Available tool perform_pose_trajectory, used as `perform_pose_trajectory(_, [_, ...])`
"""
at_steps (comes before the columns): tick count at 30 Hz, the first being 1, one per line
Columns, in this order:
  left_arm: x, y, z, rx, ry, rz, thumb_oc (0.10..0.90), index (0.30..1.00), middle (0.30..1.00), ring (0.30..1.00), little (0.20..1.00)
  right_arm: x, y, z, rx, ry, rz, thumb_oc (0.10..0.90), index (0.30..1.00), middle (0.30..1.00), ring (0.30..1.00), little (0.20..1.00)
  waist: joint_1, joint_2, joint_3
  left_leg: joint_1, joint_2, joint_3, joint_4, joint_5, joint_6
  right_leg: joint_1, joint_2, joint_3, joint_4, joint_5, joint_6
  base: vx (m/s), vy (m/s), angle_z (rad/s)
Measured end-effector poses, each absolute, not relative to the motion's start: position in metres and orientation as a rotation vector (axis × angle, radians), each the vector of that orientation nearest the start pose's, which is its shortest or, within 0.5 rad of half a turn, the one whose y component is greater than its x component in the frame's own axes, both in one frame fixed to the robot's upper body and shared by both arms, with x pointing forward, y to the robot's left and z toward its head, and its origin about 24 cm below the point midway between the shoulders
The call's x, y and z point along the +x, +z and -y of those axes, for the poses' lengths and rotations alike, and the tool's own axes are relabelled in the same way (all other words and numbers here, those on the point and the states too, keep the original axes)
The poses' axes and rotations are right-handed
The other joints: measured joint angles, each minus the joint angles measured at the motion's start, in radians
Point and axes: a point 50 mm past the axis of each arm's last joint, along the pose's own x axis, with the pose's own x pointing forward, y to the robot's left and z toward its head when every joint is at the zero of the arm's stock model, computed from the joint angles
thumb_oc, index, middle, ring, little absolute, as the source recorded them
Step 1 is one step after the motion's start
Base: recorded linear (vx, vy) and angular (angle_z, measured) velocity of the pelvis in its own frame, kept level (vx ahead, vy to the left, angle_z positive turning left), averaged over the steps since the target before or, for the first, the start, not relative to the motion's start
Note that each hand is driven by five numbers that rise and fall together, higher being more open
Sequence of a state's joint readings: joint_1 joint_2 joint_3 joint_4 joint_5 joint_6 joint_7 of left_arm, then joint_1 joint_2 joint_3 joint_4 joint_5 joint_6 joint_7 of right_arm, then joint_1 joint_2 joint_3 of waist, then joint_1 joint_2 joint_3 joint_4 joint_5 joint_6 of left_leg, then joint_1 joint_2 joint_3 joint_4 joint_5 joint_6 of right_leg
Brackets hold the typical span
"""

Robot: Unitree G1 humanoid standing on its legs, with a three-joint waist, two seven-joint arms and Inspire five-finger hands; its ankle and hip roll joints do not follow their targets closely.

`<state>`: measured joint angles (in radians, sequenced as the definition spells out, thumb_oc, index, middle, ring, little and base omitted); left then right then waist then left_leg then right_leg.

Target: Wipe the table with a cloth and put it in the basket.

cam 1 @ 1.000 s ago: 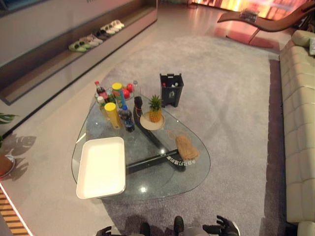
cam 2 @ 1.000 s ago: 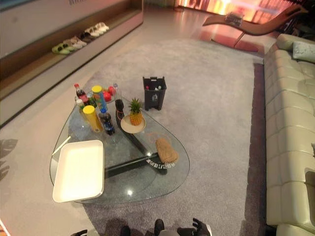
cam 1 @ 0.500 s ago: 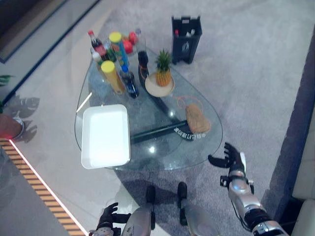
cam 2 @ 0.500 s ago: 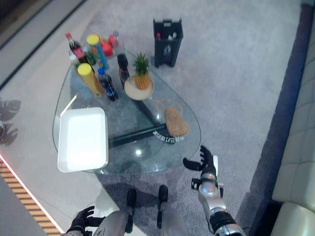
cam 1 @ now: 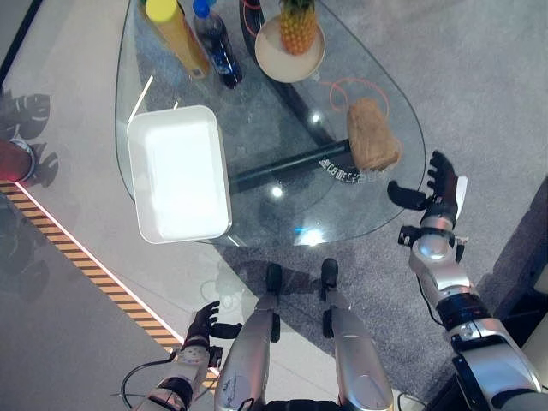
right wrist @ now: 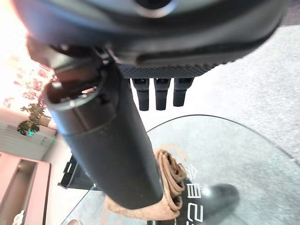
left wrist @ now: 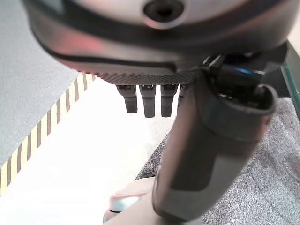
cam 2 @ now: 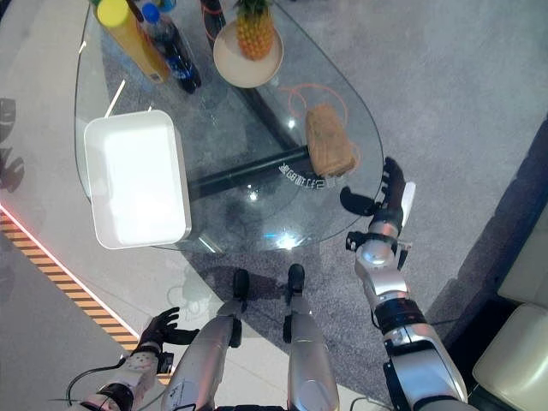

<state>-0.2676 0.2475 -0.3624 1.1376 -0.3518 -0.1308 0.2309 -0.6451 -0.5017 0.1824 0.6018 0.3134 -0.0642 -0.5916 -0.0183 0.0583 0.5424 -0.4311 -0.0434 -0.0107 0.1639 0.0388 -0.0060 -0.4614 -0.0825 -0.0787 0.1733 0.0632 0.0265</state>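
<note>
Beside the glass table, the right hand hovers spread near the cloth.

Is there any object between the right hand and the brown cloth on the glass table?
No visible object is. The right hand, open, hovers just beyond the table's edge; the folded brown cloth lies close by on bare glass, untouched.

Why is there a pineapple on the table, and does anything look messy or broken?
Nothing looks spilled or broken. The pineapple stands upright on a round plate, the bottles stand upright, and the white tray lies flat. The brown cloth lies bunched near the glass table's edge, close to the open right hand.
</note>
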Motion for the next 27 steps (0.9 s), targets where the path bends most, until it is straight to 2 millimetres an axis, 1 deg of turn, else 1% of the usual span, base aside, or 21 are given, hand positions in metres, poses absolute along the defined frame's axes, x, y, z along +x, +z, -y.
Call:
perform_pose_trajectory(3, [0.223, -0.107, -0.206, 0.218, 0.178, -0.730, 0.800, 0.900, 0.900, 0.900, 0.900, 0.361, 0.145, 0.251, -0.230, -0.597, 0.190, 0.800, 0.900, 0.900, 0.900, 0.900, 0.016, 0.002, 0.000, -0.055, -0.011, 0.000, 0.017, 0.008, 0.001, -0.075, -0.012, 0.003, 0.066, -0.018, 0.000, 0.00, 0.044, 0.06])
perform_pose_trajectory(6, [0.224, -0.106, -0.204, 0.201, 0.187, -0.724, 0.800, 0.900, 0.900, 0.900, 0.900, 0.366, 0.163, 0.249, -0.221, -0.614, 0.237, 0.800, 0.900, 0.900, 0.900, 0.900, 0.016, 0.003, 0.000, -0.111, -0.019, -0.001, 0.036, 0.011, 0.001, -0.142, -0.022, 0.005, 0.112, -0.032, -0.001, 0.00, 0.030, 0.06])
perform_pose_trajectory(7, [0.226, -0.104, -0.203, 0.193, 0.195, -0.716, 0.800, 0.900, 0.900, 0.900, 0.900, 0.368, 0.172, 0.248, -0.213, -0.624, 0.263, 0.800, 0.900, 0.900, 0.900, 0.900, 0.018, 0.003, 0.000, -0.144, -0.021, -0.001, 0.051, 0.012, 0.001, -0.176, -0.024, 0.007, 0.129, -0.034, -0.002, 0.01, 0.009, 0.06])
perform_pose_trajectory(10, [0.229, -0.102, -0.202, 0.187, 0.196, -0.703, 0.800, 0.900, 0.900, 0.900, 0.900, 0.371, 0.186, 0.246, -0.204, -0.644, 0.298, 0.800, 0.900, 0.900, 0.900, 0.900, 0.020, 0.003, 0.000, -0.191, -0.024, -0.003, 0.076, 0.012, 0.000, -0.222, -0.025, 0.007, 0.154, -0.035, -0.004, 0.02, -0.004, 0.04])
perform_pose_trajectory(12, [0.231, -0.101, -0.201, 0.171, 0.203, -0.700, 0.800, 0.900, 0.900, 0.900, 0.900, 0.374, 0.200, 0.244, -0.195, -0.661, 0.327, 0.800, 0.900, 0.900, 0.900, 0.900, 0.022, 0.003, 0.000, -0.229, -0.024, -0.005, 0.098, 0.012, 0.001, -0.256, -0.025, 0.008, 0.170, -0.035, -0.005, 0.01, -0.002, 0.03])
perform_pose_trajectory(17, [0.233, -0.100, -0.200, 0.170, 0.197, -0.693, 0.800, 0.900, 0.900, 0.900, 0.900, 0.377, 0.221, 0.241, -0.201, -0.667, 0.368, 0.800, 0.900, 0.900, 0.900, 0.900, 0.029, 0.004, 0.000, -0.276, -0.027, -0.008, 0.123, 0.012, 0.001, -0.299, -0.027, 0.008, 0.193, -0.036, -0.007, 0.00, 0.001, 0.01])
perform_pose_trajectory(23, [0.240, -0.095, -0.198, 0.171, 0.190, -0.672, 0.800, 0.900, 0.900, 0.900, 0.900, 0.382, 0.236, 0.229, -0.209, -0.627, 0.404, 0.800, 0.900, 0.900, 0.900, 0.900, 0.039, 0.003, 0.000, -0.324, -0.028, -0.012, 0.153, 0.012, 0.001, -0.340, -0.027, 0.007, 0.211, -0.035, -0.009, 0.02, 0.006, 0.01])
perform_pose_trajectory(27, [0.241, -0.095, -0.198, 0.157, 0.193, -0.669, 0.800, 0.900, 0.900, 0.900, 0.900, 0.383, 0.247, 0.225, -0.191, -0.618, 0.421, 0.800, 0.900, 0.900, 0.900, 0.900, 0.041, 0.003, 0.000, -0.354, -0.031, -0.016, 0.169, 0.012, 0.001, -0.367, -0.029, 0.005, 0.224, -0.035, -0.009, 0.03, 0.005, 0.04])
